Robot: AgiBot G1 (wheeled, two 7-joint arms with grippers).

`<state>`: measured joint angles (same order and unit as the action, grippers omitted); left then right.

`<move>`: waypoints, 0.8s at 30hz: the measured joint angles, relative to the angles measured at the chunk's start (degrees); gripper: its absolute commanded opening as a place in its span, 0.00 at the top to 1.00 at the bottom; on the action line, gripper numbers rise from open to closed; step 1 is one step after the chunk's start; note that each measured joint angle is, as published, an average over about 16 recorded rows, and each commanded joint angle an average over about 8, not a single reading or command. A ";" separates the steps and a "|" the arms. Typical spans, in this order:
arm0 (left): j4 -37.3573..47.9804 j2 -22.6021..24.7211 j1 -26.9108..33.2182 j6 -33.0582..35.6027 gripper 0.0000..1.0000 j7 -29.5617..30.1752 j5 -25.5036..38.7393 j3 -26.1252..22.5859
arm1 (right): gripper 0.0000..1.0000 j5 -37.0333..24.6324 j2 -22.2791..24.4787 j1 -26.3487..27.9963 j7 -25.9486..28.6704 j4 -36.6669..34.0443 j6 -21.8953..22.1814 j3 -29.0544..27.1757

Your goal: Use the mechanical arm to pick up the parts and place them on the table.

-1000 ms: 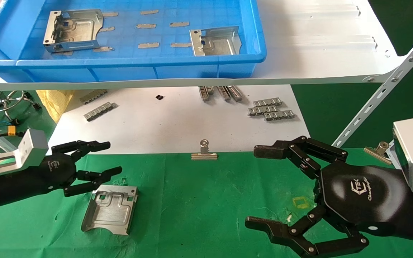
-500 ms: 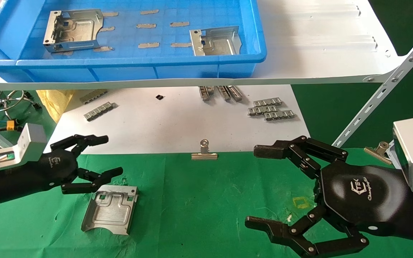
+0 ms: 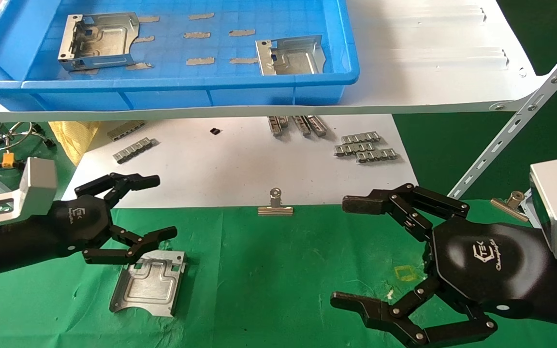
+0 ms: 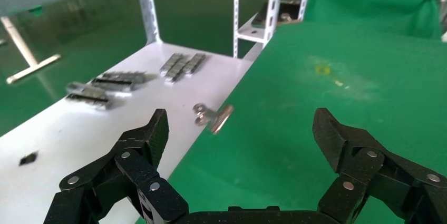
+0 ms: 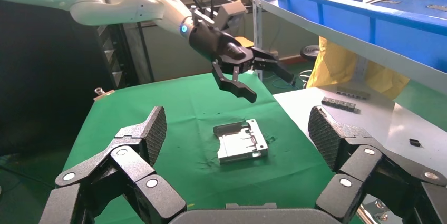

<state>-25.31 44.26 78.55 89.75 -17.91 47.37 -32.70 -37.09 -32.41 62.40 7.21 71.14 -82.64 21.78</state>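
- Left hand (image 3: 128, 217) hovers with fingers spread wide, empty, above the far edge of a sheet-metal plate (image 3: 149, 282) lying flat on the green table (image 3: 278, 270).
- Right hand (image 3: 385, 261) hangs spread and empty.
- Two more plates (image 3: 98, 41) sit in the blue tray (image 3: 186, 92).

Left hand (image 3: 128, 220) and right hand (image 3: 385, 256): two black jointed fingers with silver pivot screws are fitted to a hexagonal black palm marked with a white logo. Silver boxy wrists are noted; a white forearm is seen in the right wrist view.
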 measured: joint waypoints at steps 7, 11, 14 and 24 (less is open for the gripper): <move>-8.67 -1.66 -3.05 -0.73 0.00 5.15 -0.99 3.00 | 0.00 0.00 0.00 0.00 0.00 0.00 0.00 0.00; -13.63 -2.61 -4.80 -1.15 0.00 8.09 -1.56 4.71 | 0.00 0.00 0.00 0.00 0.00 0.00 0.00 0.00; -17.34 -3.32 -6.10 -1.46 0.00 10.30 -1.98 6.00 | 0.00 0.00 0.00 0.00 0.00 0.00 0.00 0.00; -29.69 -5.69 -10.45 -2.50 0.00 17.63 -3.39 10.26 | 0.00 0.00 0.00 0.00 0.00 0.00 0.00 0.00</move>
<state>-55.00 38.58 68.10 87.26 -0.28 43.98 -22.44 -37.09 -32.41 62.40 7.21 71.14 -82.64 21.78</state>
